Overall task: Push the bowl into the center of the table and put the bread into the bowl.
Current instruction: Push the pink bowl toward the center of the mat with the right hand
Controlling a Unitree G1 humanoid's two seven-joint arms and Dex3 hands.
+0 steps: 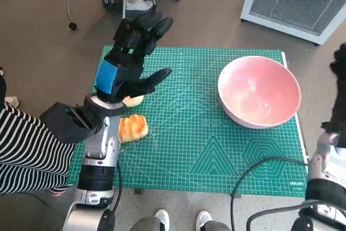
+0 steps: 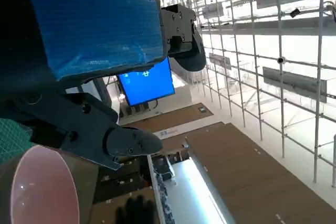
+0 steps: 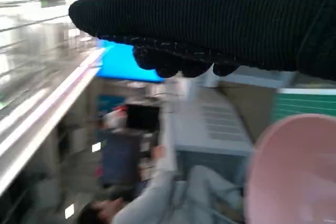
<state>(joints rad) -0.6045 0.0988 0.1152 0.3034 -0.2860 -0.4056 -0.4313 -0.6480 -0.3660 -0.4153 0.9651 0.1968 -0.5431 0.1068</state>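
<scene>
The pink bowl (image 1: 259,91) looks smooth and glossy like plastic, the green mat (image 1: 216,155) on the surface is matt with printed lines, the bread (image 1: 133,127) has a shiny golden crust, and the right robot hand (image 3: 220,19) wears ribbed black knit cloth.

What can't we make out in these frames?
- Right hand: cut by the head view's edge; its wrist view is blurred, so its fingers are unclear.
- Second bread piece: mostly hidden under the left hand in the head view.
- Bowl: only partly in either wrist view.
</scene>
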